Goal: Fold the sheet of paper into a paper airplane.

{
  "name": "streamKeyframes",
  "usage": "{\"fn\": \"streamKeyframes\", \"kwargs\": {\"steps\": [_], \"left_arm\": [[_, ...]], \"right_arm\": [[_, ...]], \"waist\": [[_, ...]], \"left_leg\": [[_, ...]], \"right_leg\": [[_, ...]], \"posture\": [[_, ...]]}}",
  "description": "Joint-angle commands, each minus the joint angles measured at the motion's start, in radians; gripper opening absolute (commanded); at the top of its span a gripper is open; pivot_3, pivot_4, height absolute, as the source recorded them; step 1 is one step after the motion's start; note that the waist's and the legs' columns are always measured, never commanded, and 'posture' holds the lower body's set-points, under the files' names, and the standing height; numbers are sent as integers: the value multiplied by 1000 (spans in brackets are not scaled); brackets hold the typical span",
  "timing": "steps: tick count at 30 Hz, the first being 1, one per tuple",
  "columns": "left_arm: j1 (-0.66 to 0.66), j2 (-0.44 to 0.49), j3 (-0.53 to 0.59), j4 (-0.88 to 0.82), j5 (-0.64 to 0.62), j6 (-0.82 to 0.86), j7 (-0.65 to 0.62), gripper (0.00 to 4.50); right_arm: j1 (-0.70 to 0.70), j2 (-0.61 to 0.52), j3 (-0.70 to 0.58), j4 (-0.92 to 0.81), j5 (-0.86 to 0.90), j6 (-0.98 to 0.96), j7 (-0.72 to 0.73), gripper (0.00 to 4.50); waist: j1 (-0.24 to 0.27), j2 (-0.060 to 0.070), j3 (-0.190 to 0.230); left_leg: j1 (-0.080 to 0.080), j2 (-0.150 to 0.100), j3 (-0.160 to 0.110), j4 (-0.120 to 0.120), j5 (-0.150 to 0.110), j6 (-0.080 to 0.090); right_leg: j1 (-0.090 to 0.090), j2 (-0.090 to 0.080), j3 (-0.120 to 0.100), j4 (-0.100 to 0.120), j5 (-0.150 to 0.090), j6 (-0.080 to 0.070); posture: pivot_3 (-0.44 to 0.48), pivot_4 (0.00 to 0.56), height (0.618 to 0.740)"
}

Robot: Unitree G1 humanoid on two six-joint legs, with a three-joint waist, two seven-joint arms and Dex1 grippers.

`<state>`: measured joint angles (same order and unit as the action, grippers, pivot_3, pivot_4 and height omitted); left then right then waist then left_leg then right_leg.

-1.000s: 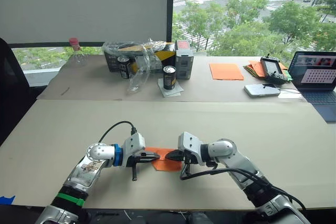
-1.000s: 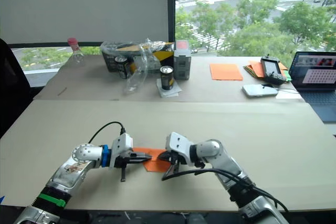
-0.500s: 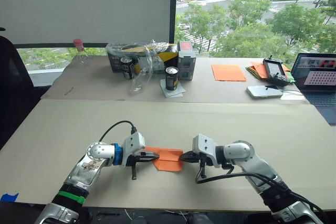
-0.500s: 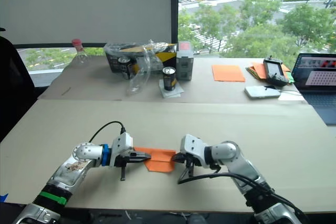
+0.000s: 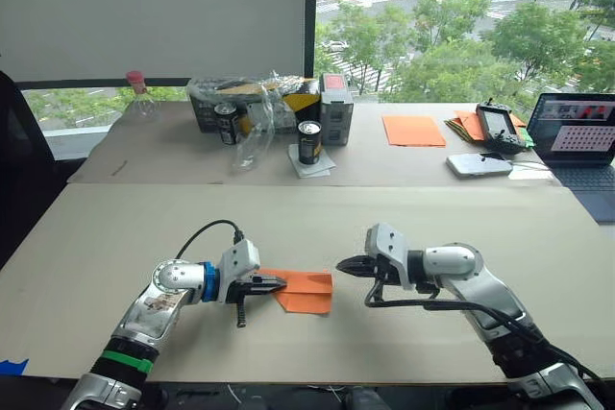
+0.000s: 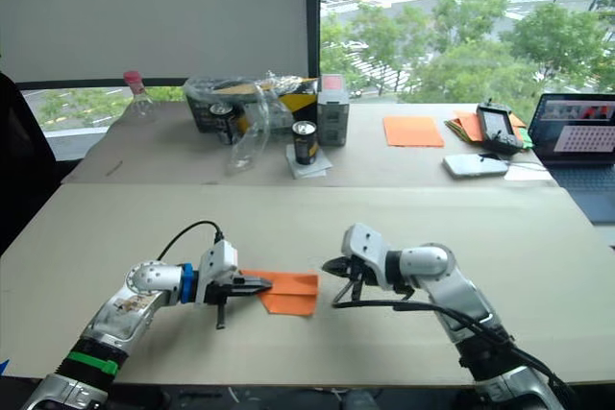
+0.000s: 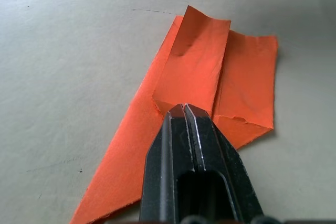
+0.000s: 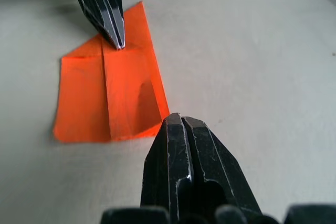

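The left end effector (image 5: 279, 283) has its fingers closed together, tips pressing the pointed end of the folded orange sheet of paper (image 5: 306, 290), which lies flat on the desk (image 5: 384, 218). The right end effector (image 5: 343, 266), fingers also closed and holding nothing, sits just beside the paper's wide end, not touching it.

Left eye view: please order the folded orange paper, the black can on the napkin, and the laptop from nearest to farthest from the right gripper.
From the right gripper:
1. The folded orange paper, just to the gripper's left on the near table, apart from its tips.
2. The black can, on the far table, ahead and a little left.
3. The laptop, at the far right edge of the far table.
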<state>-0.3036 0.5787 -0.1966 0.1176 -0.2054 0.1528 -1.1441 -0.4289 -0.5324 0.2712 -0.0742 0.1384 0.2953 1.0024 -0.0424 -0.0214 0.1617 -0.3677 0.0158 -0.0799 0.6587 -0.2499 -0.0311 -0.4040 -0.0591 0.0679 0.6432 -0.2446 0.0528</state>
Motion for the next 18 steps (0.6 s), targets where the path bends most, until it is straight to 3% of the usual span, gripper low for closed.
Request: {"fn": "streamKeyframes", "kwargs": {"steps": [1, 8, 18], "left_arm": [[36, 12, -16, 15, 21, 41, 12, 0], [45, 10, -15, -4, 18, 54, 20, 0], [33, 12, -19, 5, 22, 56, 15, 0]], "right_arm": [[-11, 39, 49, -1, -23, -20, -8, 29], [6, 93, 178, 77, -98, -58, 11, 29], [48, 66, 162, 106, -100, -73, 10, 29]], "waist": [[0, 0, 0], [0, 0, 0], [1, 0, 0]], "left_leg": [[0, 0, 0, 0, 0, 1], [-1, 0, 0, 0, -1, 1], [0, 0, 0, 0, -1, 2]], "right_leg": [[0, 0, 0, 0, 0, 0], [-1, 0, 0, -1, 2, -3], [0, 0, 0, 0, 1, -2]], "posture": [[0, 150, 730], [0, 150, 730], [0, 150, 730]]}}
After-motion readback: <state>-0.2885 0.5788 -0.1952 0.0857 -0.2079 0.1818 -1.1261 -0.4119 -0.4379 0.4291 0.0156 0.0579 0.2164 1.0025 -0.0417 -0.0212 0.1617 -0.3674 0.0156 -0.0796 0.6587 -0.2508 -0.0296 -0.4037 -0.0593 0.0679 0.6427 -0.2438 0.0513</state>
